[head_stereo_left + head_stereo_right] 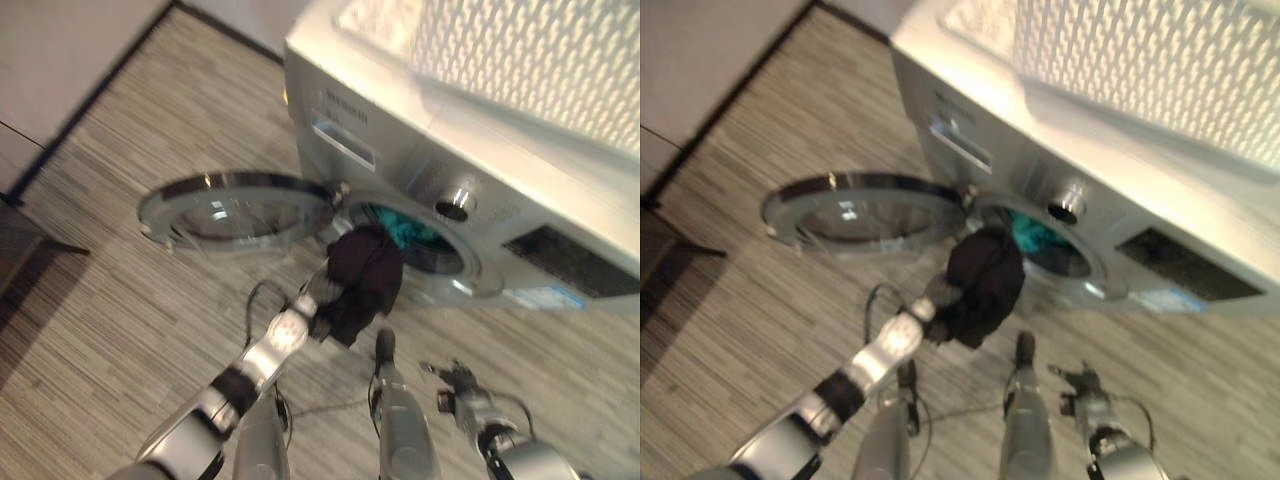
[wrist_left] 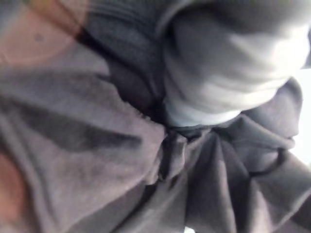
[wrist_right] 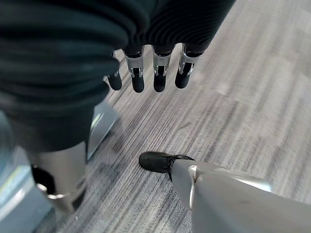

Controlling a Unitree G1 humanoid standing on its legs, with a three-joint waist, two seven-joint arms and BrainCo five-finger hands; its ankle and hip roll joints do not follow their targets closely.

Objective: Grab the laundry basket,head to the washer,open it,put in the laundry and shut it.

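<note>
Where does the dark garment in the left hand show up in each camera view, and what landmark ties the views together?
Left eye view: dark garment at centre, bunched at the left hand, before the washer's open port.
Right eye view: same spot, slightly left.
Left wrist view: dark folds close up.
Right wrist view: not in it; right hand over the floor.
Shared landmark: the open washer door, flat to the left in both eye views.
</note>
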